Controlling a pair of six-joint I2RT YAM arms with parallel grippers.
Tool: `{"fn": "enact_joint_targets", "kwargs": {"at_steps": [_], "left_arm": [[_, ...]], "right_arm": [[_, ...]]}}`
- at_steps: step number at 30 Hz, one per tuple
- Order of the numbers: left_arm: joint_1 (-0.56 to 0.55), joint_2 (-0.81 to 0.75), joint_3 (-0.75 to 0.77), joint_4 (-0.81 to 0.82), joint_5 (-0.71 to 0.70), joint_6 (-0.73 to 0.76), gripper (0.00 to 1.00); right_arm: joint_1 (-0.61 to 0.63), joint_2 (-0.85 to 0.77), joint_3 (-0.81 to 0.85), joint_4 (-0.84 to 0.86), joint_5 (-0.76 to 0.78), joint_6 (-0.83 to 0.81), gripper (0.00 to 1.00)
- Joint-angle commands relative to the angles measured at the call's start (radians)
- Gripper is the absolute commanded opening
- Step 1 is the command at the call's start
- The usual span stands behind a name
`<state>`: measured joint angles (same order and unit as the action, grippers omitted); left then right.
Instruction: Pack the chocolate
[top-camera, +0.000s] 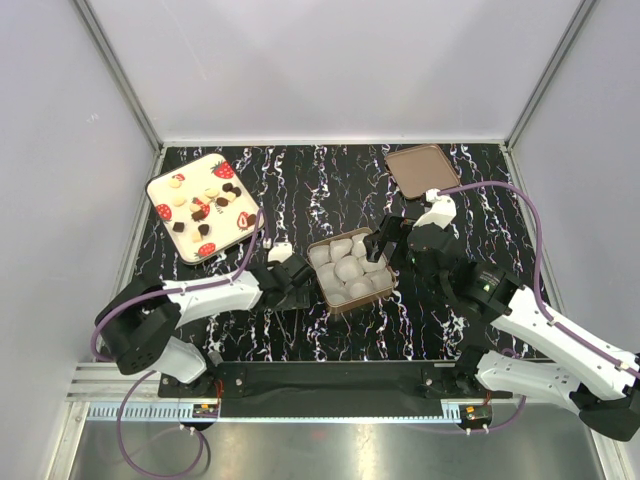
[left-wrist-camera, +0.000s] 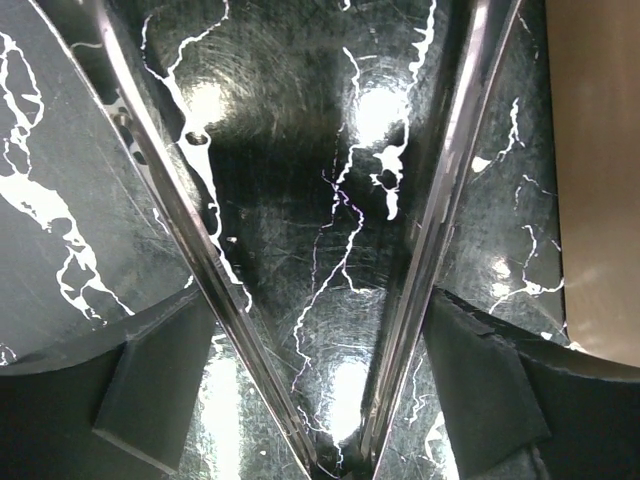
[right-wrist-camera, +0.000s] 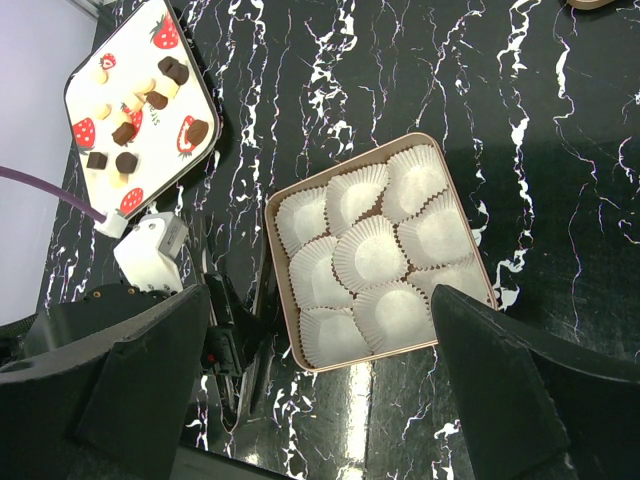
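The chocolate, small dark and cream pieces, lies on a white strawberry-print plate at the back left. A brown box in the middle holds several white paper cups with nothing in them. My left gripper is low on the table just left of the box. Its jaws are wide, and metal tongs lie in a V between its fingers. My right gripper hovers open and holds nothing above the box's right side.
The box's brown lid lies at the back right. The box wall fills the right edge of the left wrist view. Grey enclosure walls stand round the black marble table.
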<state>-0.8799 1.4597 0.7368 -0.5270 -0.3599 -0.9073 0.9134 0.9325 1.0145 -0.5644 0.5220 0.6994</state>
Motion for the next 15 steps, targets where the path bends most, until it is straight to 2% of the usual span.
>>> {"fn": "enact_joint_targets", "kwargs": {"at_steps": [1, 5, 15], "left_arm": [[0.004, 0.036, -0.028, 0.027, 0.026, -0.038, 0.82], [0.004, 0.008, -0.02, 0.001, 0.022, -0.024, 0.73], [0.004, -0.134, 0.125, -0.244, -0.06, 0.105, 0.67]], "right_arm": [[-0.002, -0.008, 0.001, 0.032, 0.026, -0.014, 1.0], [-0.002, -0.011, 0.001, 0.029, 0.027, -0.006, 1.0], [-0.002, -0.011, 0.001, 0.035, 0.029, 0.0, 1.0]]}}
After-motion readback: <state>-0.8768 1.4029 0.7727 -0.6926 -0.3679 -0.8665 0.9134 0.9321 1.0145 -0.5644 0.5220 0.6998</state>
